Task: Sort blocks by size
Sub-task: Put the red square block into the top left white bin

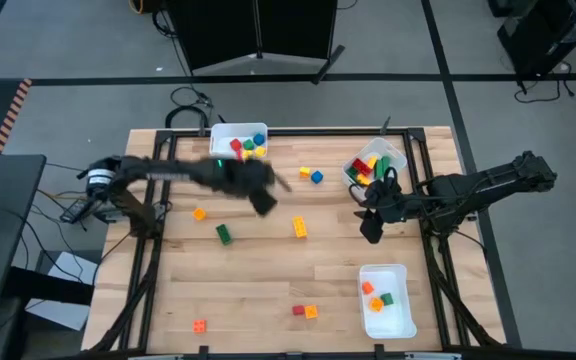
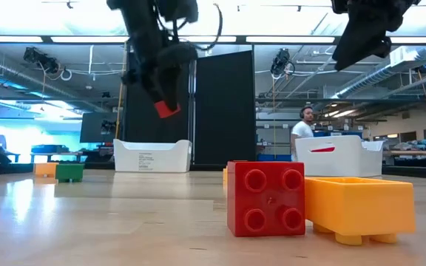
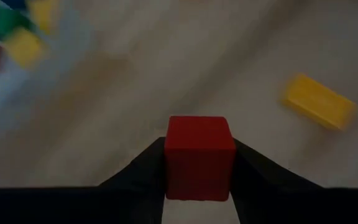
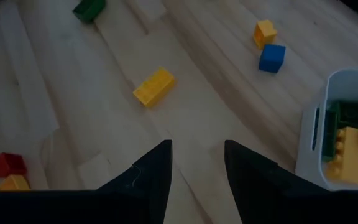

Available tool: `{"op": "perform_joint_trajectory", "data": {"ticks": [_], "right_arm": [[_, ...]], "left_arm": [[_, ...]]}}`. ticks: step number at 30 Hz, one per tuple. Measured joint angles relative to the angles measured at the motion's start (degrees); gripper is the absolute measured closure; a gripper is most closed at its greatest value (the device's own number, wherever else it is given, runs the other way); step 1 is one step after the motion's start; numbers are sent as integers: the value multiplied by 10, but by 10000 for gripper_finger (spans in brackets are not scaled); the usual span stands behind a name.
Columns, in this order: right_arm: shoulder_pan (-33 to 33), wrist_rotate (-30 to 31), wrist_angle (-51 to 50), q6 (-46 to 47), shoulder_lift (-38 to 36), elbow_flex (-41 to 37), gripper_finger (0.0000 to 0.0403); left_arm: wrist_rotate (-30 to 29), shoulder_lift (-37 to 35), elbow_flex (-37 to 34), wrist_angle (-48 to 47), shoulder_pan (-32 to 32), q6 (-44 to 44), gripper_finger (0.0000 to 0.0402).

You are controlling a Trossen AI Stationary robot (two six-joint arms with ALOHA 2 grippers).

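**Red cube is up in the air, now it needs the right bin**

Nearest the low camera, a red square plastic brick (image 2: 265,198) sits touching an orange plastic brick (image 2: 359,207) on the wooden table (image 1: 268,290). Further back, the left gripper (image 3: 199,163) hangs above the table with its jaws closed on a small red plastic cube (image 3: 199,157), clear of the surface. I'd guess it's headed for the white plastic bin at the far edge (image 1: 226,135), which already has small blocks in it. Tip: get squarely over the bin's opening and go low before letting go, so the cube doesn't bounce out. A yellow long plastic brick (image 1: 299,227) still lies loose mid-table. The right gripper (image 4: 196,163) hovers beside the right-hand white bin (image 1: 396,157), jaws partly open, holding nothing.
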Motion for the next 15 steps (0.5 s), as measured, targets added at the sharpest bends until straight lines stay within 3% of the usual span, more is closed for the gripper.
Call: {"op": "perform_joint_trajectory", "data": {"ticks": [9, 15], "right_arm": [[-2, 72, 21, 87, 0, 0, 245], [-3, 123, 38, 131, 0, 0, 245]], "left_arm": [[111, -11, 26, 2, 282, 268, 258], [156, 13, 50, -14, 407, 392, 258]]}}
